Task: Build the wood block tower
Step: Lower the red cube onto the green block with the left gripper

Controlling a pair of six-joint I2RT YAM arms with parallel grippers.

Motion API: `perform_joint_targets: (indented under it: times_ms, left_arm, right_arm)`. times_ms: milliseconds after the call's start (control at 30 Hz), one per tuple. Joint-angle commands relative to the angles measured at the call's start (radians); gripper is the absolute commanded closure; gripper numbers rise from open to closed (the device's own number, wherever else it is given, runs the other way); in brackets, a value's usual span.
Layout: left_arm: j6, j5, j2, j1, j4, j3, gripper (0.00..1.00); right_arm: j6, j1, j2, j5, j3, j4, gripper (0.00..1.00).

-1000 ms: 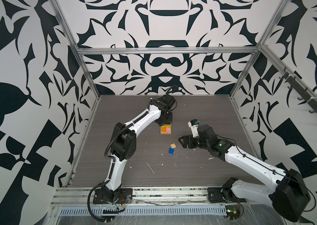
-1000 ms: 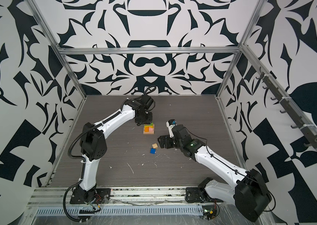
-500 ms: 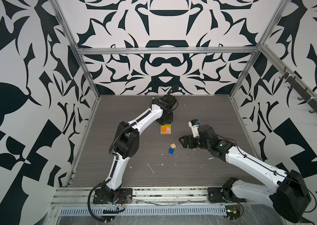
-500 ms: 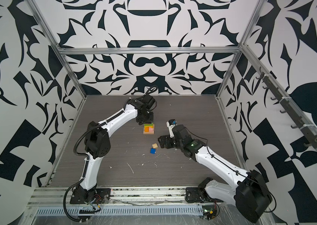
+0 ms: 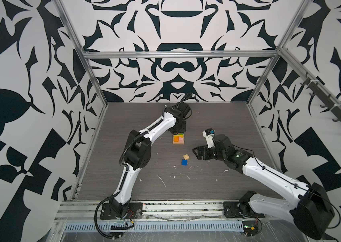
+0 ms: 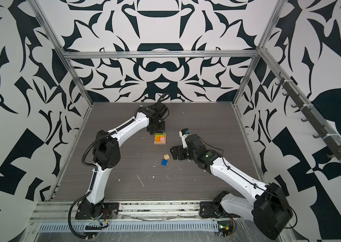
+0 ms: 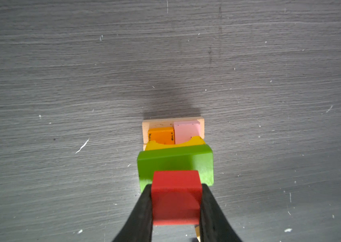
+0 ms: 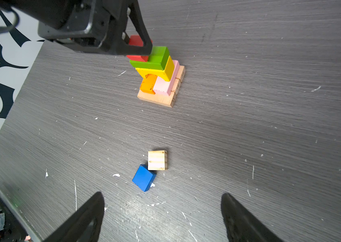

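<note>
left gripper (image 7: 176, 189): my jaws are clamped on the red square (image 7: 176, 201), gripped by its sides so the base is free to seat
red square: over green rectangle (image 7: 176, 159) on top of tower (image 8: 159, 83), contact unclear
right gripper (image 8: 163, 196): my jaws apart, empty, aimed at blue square (image 8: 144, 177) and plain cube (image 8: 157, 160) on table (image 8: 270, 125)

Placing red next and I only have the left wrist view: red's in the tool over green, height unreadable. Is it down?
Obs: in the right wrist view the red block is low over one end of the green block; contact unclear.
Op: where are the leftovers?
Obs: the blue block and the plain cube lie on the table, corner to corner, apart from the tower.
Op: right tool?
Obs: the right tool is open and empty, beside those two.
</note>
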Motion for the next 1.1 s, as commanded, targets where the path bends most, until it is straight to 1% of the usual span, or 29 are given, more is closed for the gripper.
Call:
perform_joint_targets:
  times_ms: [0, 767, 1067]
  left_arm:
    - [-0.010, -0.012, 0.016, 0.006, -0.048, 0.029, 0.73]
    - [-0.019, -0.020, 0.024, 0.006, -0.040, 0.029, 0.72]
    - [-0.022, -0.017, 0.030, 0.006, -0.039, 0.029, 0.68]
  right_arm:
    - [-0.018, 0.000, -0.010, 0.012, 0.002, 0.010, 0.09]
    - [-0.019, 0.002, -0.003, 0.008, -0.001, 0.010, 0.10]
    - [-0.018, 0.001, 0.001, 0.005, -0.001, 0.011, 0.10]
